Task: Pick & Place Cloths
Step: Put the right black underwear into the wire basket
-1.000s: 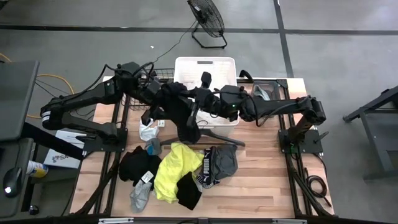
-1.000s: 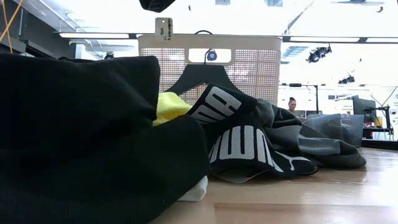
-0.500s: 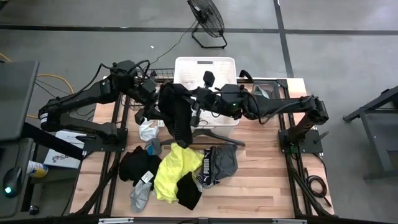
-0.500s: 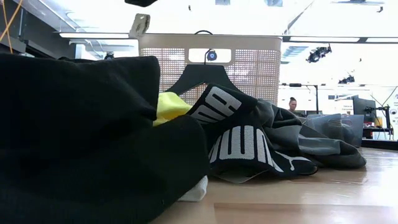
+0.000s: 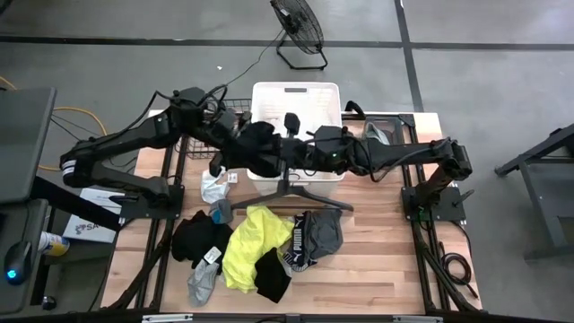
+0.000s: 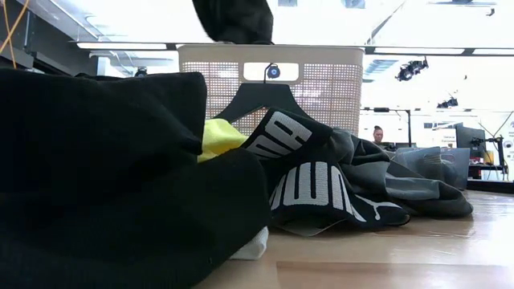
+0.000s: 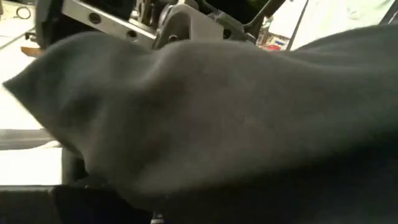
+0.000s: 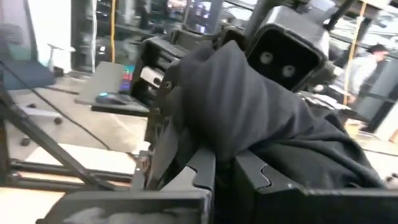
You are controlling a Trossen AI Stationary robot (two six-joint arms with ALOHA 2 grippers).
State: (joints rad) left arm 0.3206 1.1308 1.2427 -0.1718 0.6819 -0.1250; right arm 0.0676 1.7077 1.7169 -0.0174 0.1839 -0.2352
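Observation:
A black cloth [image 5: 260, 149] is bunched in the air between my two grippers, over the near rim of the white slatted basket [image 5: 296, 87]. My right gripper [image 5: 285, 152] [image 8: 227, 168] is shut on it. My left gripper [image 5: 239, 142] is under the same cloth, which fills the left wrist view [image 7: 217, 124]. The cloth's lower end [image 6: 233, 20] hangs at the top of the low view. On the table lie a neon yellow cloth [image 5: 247, 240], black cloths [image 5: 197, 238] and a dark one with white lettering [image 6: 317, 185]. My right gripper pinches a fold of the black cloth [image 8: 231, 146] between its two fingers [image 8: 202, 177], coming level from the table's right. The cloth is lifted clear. It runs from the fingers up over the left arm's wrist [image 8: 286, 56] and hangs slack below.
A dark grey hanger [image 5: 305, 190] lies between the basket and the pile of cloths. A small white cloth [image 5: 213, 188] lies at the left. A fan [image 5: 300, 27] stands on the floor beyond the table. A person [image 6: 376, 135] is far off in the room.
The black cloth, which hung down in a long fold between the grippers, has been gathered into a short bunch close under them. In the low view its lower end has swung toward the right, and more of it shows.

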